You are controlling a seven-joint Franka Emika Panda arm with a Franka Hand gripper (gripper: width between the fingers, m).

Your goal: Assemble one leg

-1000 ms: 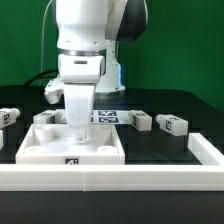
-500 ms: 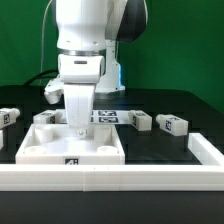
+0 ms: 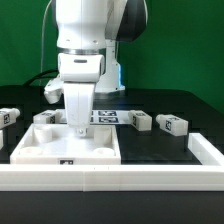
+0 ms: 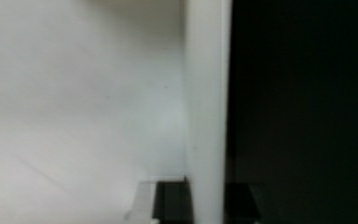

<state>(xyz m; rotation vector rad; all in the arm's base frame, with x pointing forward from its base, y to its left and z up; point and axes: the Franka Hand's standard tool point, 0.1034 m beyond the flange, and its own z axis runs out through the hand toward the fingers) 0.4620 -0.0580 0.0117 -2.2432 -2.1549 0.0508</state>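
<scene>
Several small white legs with marker tags lie on the black table: one at the exterior view's far left (image 3: 8, 117), one behind the tray's left corner (image 3: 45, 118), two on the right (image 3: 140, 121) (image 3: 172, 125). My gripper (image 3: 78, 130) points straight down at the far rim of the large flat white tray-like piece (image 3: 40, 150). In the wrist view the two dark fingertips (image 4: 167, 205) stand on either side of that thin white rim (image 4: 208, 100), and the gripper (image 4: 208, 205) is shut on it. No leg is held.
The marker board (image 3: 108, 116) lies behind the tray, partly hidden by the arm. A raised white border runs along the table's front (image 3: 110, 178) and right side (image 3: 205, 150). A green backdrop stands behind.
The tray-like piece has shifted slightly toward the exterior view's left with the gripper on its rim. The legs have not moved.
</scene>
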